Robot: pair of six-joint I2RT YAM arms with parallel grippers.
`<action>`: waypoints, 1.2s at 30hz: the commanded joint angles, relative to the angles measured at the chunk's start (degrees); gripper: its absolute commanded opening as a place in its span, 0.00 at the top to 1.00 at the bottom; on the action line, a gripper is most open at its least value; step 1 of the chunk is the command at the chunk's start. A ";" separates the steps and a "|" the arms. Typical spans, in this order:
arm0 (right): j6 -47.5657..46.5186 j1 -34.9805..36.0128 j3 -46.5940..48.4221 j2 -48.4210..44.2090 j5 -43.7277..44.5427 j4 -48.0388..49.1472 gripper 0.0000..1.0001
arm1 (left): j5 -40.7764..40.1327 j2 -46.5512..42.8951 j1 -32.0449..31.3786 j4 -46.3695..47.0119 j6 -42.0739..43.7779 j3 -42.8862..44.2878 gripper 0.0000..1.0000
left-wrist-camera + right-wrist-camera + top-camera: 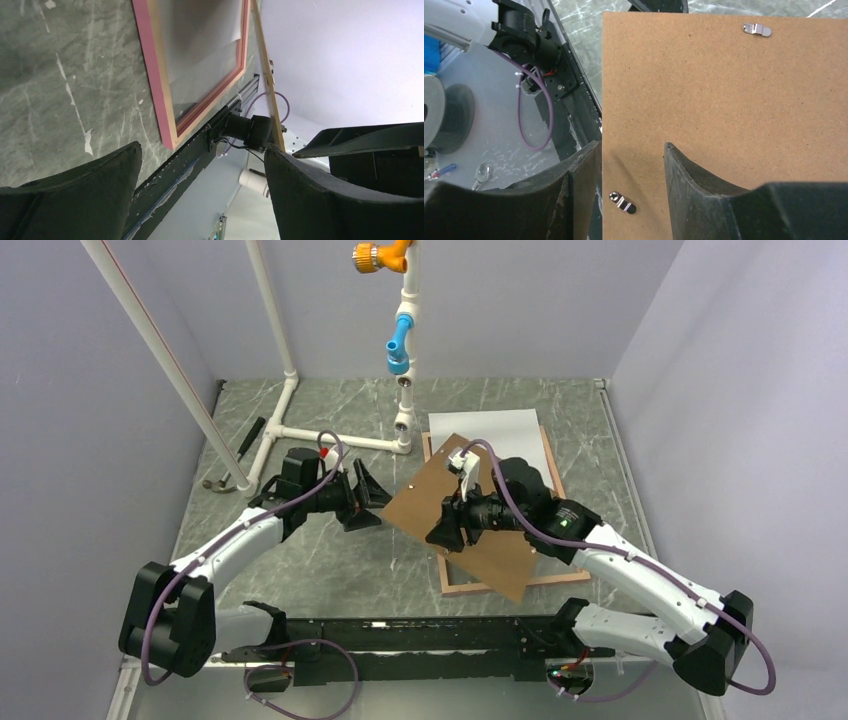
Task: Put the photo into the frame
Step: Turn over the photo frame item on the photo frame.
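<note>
Frame (560,578) lies flat; backing board (425,495) tilted above.

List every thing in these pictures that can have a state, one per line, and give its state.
frame: flat on the table, backing off.
backing board: tilted up over the frame, against the right fingers.
photo: loose across the frame's far end, overhanging it.
left fingers: open, empty.
right fingers: apart, on the backing board's face.
hammer: lying on the table.
</note>
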 commanded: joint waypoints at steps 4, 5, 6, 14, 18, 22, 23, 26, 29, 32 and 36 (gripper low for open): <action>2.36 -0.05 -1.34 -3.59 -6.20 3.22 0.40 | -5.13 -1.23 1.02 -6.67 9.53 3.46 0.08; 2.54 0.00 -1.52 -3.58 -6.17 2.89 0.38 | -9.88 -2.07 0.98 -11.71 12.72 5.22 0.08; 2.62 0.03 -1.71 -3.67 -5.89 2.65 0.35 | -13.08 -2.76 0.95 -14.92 15.13 6.37 0.08; 7.57 -0.69 -2.47 -6.49 6.76 4.27 0.13 | -11.30 0.74 0.95 -10.19 22.80 7.17 0.06; 11.72 -7.75 -3.26 -7.44 9.08 1.79 0.11 | -5.19 8.69 0.41 -6.45 24.01 9.40 0.08; 15.57 -18.67 -6.22 -9.44 4.07 0.44 0.11 | -1.31 16.61 -0.70 -5.10 24.82 12.55 0.08; 15.99 -20.88 -7.02 -9.74 2.91 0.06 0.11 | -0.40 18.56 -0.99 -4.84 24.90 13.21 0.09; 16.74 -26.19 -8.63 -10.06 -0.73 -0.46 0.11 | 0.60 23.17 -2.24 -2.95 24.44 13.85 0.11; 17.28 -30.26 -10.38 -10.26 -3.76 -0.38 0.11 | 1.95 26.80 -3.02 0.43 23.26 13.78 0.12; 17.26 -34.45 -11.68 -10.11 -6.99 0.08 0.11 | 2.61 30.57 -3.61 3.33 22.38 14.41 0.13; 17.41 -39.40 -12.82 -9.40 -10.99 1.03 0.11 | 5.06 34.37 -4.33 8.31 20.62 15.48 0.19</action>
